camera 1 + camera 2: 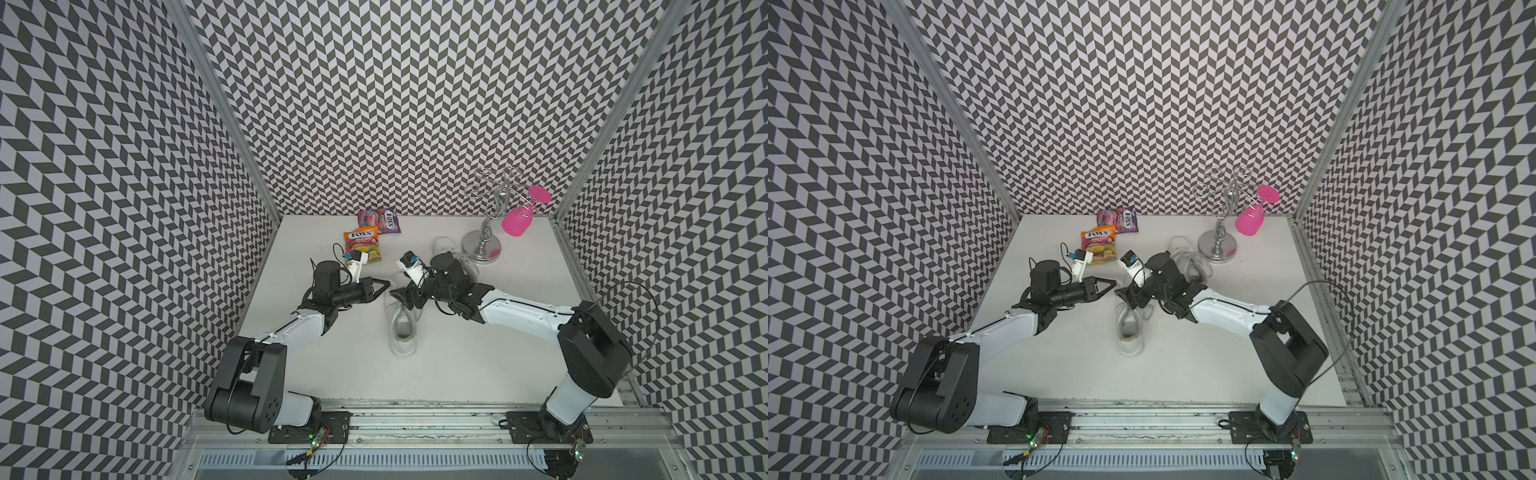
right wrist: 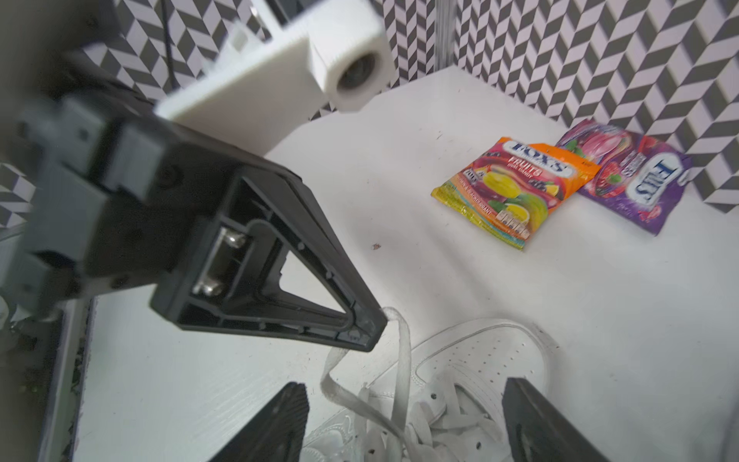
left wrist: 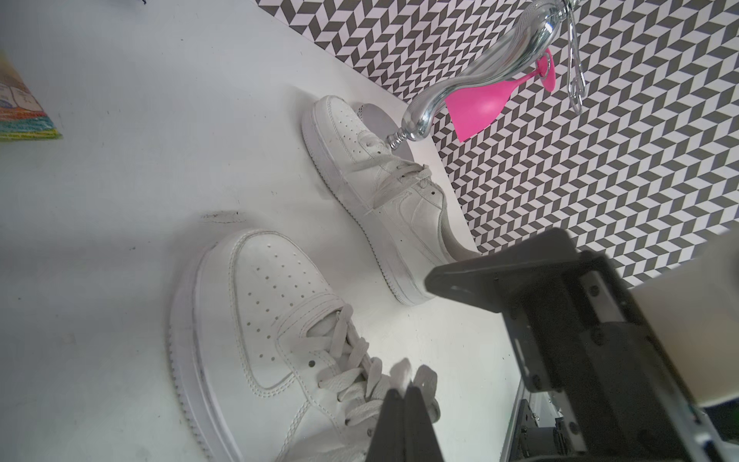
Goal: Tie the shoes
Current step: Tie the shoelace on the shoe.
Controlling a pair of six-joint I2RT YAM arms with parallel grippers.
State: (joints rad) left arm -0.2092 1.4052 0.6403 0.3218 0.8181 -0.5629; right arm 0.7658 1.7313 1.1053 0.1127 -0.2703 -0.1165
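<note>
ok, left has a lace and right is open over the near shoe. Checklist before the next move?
1. Left gripper shut on the lace: ok.
2. Right gripper open, gripping nothing: ok.
3. Near shoe upright, sole down: ok.
4. The near shoe's other lace end located: cannot tell, the eyelet area is a tangle of white laces.
5. Candy bags lie apart from the near shoe: ok.
6. Far shoe tied or not: cannot tell; it sits close by the chrome stand.
</note>
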